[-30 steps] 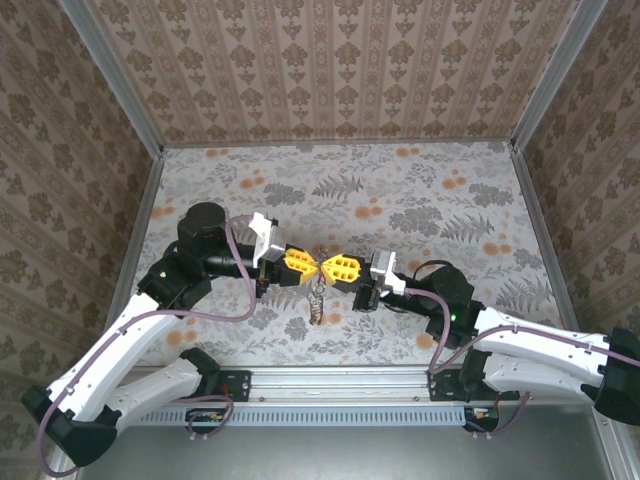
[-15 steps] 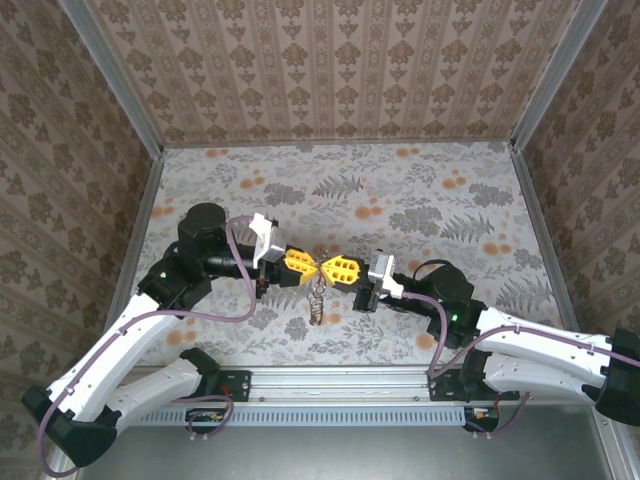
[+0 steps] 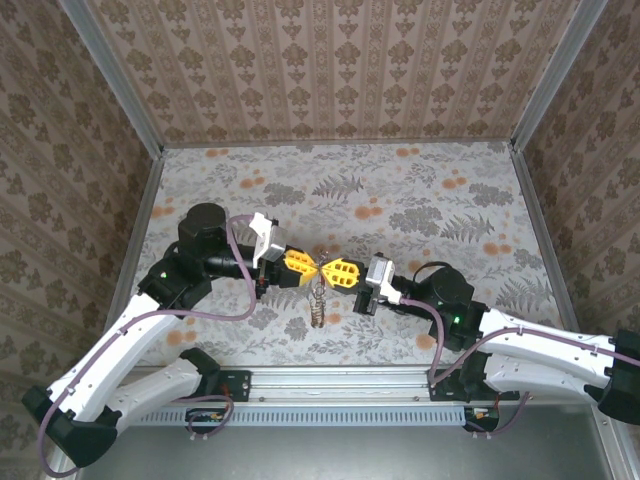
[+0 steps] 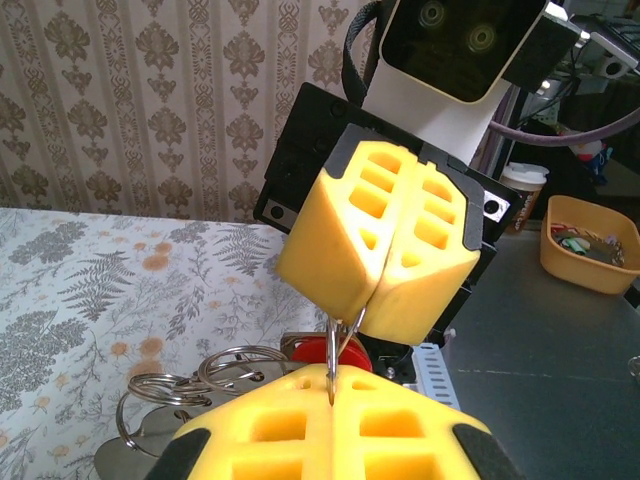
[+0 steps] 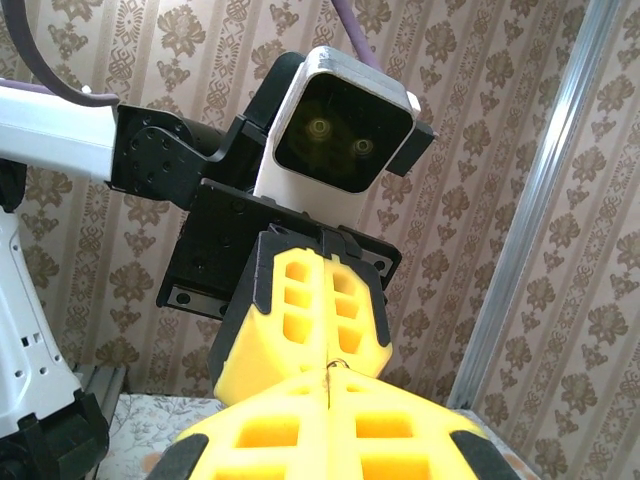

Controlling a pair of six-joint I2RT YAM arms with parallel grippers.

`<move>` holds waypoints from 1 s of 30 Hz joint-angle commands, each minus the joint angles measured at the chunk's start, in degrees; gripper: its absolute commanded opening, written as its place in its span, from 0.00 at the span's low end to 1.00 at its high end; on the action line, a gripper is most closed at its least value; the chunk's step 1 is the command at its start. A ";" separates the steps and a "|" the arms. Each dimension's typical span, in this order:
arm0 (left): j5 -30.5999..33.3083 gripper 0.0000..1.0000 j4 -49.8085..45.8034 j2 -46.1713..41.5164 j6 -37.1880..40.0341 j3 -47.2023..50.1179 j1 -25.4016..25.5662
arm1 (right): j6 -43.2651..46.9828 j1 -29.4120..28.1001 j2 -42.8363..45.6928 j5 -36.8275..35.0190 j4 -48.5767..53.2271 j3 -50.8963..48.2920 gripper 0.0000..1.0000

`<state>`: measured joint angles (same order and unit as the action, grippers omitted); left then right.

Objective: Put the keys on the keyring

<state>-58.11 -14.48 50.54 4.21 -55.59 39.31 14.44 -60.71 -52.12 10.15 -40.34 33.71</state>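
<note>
Left tool (image 3: 308,264) and right tool (image 3: 331,268) meet tip to tip mid-worktop (image 3: 430,200), both clamped tight on the keyring (image 4: 331,345) wire. Keys (image 3: 317,302) hang at 6 o'clock beneath, red head (image 4: 312,350) among them. Open worktop toward 12; walls (image 3: 330,70) well apart.

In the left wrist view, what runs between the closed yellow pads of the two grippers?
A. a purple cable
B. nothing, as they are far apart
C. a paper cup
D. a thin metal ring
D: a thin metal ring comes out of the closed seam of the right gripper and goes down into the seam of the left gripper.
</note>
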 commanded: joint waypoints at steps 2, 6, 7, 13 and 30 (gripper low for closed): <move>-2.21 0.00 5.46 -1.08 -1.39 -0.09 -0.31 | 1.64 -0.64 -0.18 -1.30 4.46 -0.66 0.00; -2.10 0.00 5.43 -1.26 -1.36 -0.04 -0.36 | 1.94 -0.64 0.08 -2.19 4.67 -1.02 0.00; -2.10 0.00 5.43 -1.26 -1.31 -0.03 -0.35 | 2.00 -0.62 0.22 -2.31 4.68 -1.10 0.00; -2.02 0.00 5.52 -1.46 -1.32 0.06 -0.32 | 2.27 -0.64 1.12 -3.15 5.09 -1.45 0.03; -1.64 0.00 5.81 -1.84 -1.48 0.20 -0.40 | 2.13 -0.64 2.34 -5.32 5.71 -2.41 0.19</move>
<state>-58.04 -12.56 50.50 3.38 -55.13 39.22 16.40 -61.04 -50.39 6.59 -36.58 32.36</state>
